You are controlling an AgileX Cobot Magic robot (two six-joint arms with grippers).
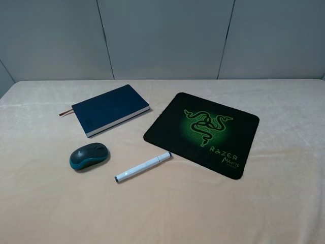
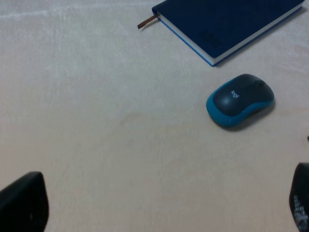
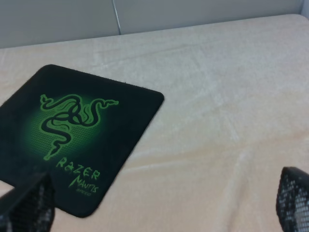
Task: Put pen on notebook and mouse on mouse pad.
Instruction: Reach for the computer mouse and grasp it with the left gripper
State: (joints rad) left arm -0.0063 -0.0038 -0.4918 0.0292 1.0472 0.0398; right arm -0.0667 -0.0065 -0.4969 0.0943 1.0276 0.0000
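The navy notebook (image 1: 110, 108) lies closed at the back left, its ribbon sticking out to the left. In front of it sits the grey and teal mouse (image 1: 89, 155). The white pen (image 1: 143, 166) lies slanted between the mouse and the black mouse pad (image 1: 167, 127), one end close to the pad's near-left edge. Neither arm shows in the exterior view. In the left wrist view my left gripper (image 2: 161, 205) is open above bare cloth, with the mouse (image 2: 240, 100) and notebook (image 2: 227, 24) beyond it. My right gripper (image 3: 161, 205) is open near the mouse pad (image 3: 130, 111), holding nothing.
A beige cloth (image 1: 284, 193) covers the whole table. Grey wall panels (image 1: 162, 35) stand behind the table's far edge.
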